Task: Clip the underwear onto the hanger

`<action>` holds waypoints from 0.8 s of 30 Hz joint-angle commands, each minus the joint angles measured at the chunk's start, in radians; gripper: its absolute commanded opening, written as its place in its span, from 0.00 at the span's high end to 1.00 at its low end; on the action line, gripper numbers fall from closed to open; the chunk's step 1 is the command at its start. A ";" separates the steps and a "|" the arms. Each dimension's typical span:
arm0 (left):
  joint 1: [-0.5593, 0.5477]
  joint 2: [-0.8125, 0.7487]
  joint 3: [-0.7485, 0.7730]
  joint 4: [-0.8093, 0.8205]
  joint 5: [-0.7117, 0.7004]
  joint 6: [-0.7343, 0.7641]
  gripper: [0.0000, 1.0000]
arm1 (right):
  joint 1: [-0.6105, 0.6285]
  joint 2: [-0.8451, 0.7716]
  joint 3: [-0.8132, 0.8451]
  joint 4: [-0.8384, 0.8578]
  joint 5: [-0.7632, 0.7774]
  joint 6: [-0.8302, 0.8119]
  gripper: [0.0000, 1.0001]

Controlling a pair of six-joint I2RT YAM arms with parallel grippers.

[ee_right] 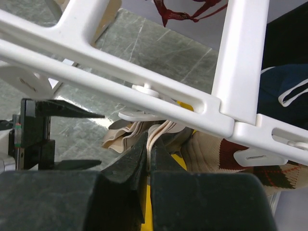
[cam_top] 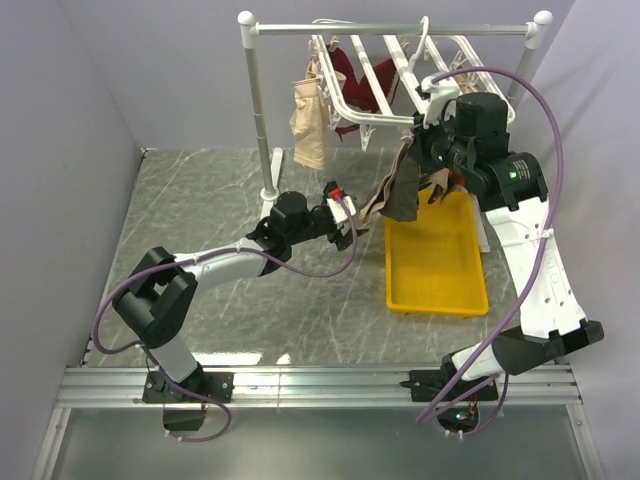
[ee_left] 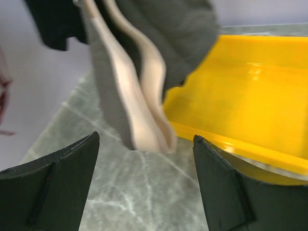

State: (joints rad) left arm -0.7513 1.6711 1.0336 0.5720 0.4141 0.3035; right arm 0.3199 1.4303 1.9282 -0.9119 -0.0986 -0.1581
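Observation:
The underwear [cam_top: 398, 195], dark grey-brown with a beige band, hangs below the near edge of the white hanger [cam_top: 385, 75]. My right gripper [cam_top: 420, 140] is shut on its top; in the right wrist view the gripper [ee_right: 153, 138] pinches the folded beige band [ee_right: 161, 129] right under a hanger bar [ee_right: 144, 82] and a flat white clip [ee_right: 139, 115]. My left gripper [cam_top: 347, 215] is open, just left of the hanging cloth. In the left wrist view the underwear [ee_left: 144, 106] dangles above and beyond the wide-apart fingers [ee_left: 67, 168], untouched.
A yellow tray [cam_top: 440, 270] lies under and right of the underwear, with a knit garment [ee_right: 216, 154] beside it. A beige garment [cam_top: 310, 120] and a maroon garment [cam_top: 350, 80] hang from the hanger. The stand's pole [cam_top: 262, 110] rises at the left.

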 commanded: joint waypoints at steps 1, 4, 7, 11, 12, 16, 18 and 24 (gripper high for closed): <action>0.000 0.018 0.017 0.078 -0.100 0.043 0.16 | -0.012 -0.045 -0.011 0.056 -0.015 -0.006 1.00; 0.000 0.032 0.035 0.078 -0.081 0.036 0.26 | -0.019 -0.057 -0.031 0.067 -0.021 -0.011 1.00; 0.000 0.050 0.063 0.059 -0.057 0.034 0.34 | -0.028 -0.065 -0.037 0.071 -0.030 -0.006 1.00; -0.003 0.062 0.075 0.055 -0.066 0.034 0.47 | -0.041 -0.071 -0.040 0.071 -0.044 0.000 1.00; -0.002 0.061 0.074 0.054 -0.069 0.037 0.54 | -0.044 -0.071 -0.044 0.073 -0.047 0.000 1.00; 0.000 0.038 0.063 0.051 -0.077 0.062 0.65 | -0.056 -0.083 -0.074 0.087 -0.059 -0.003 1.00; 0.000 0.016 0.063 0.035 -0.074 0.068 0.72 | -0.061 -0.091 -0.095 0.096 -0.061 -0.004 1.00; 0.004 -0.016 0.083 -0.029 -0.048 0.074 0.96 | -0.071 -0.097 -0.130 0.113 -0.050 -0.009 0.89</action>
State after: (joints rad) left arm -0.7494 1.7248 1.0664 0.5640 0.3428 0.3607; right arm 0.2592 1.3617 1.8053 -0.8585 -0.1513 -0.1574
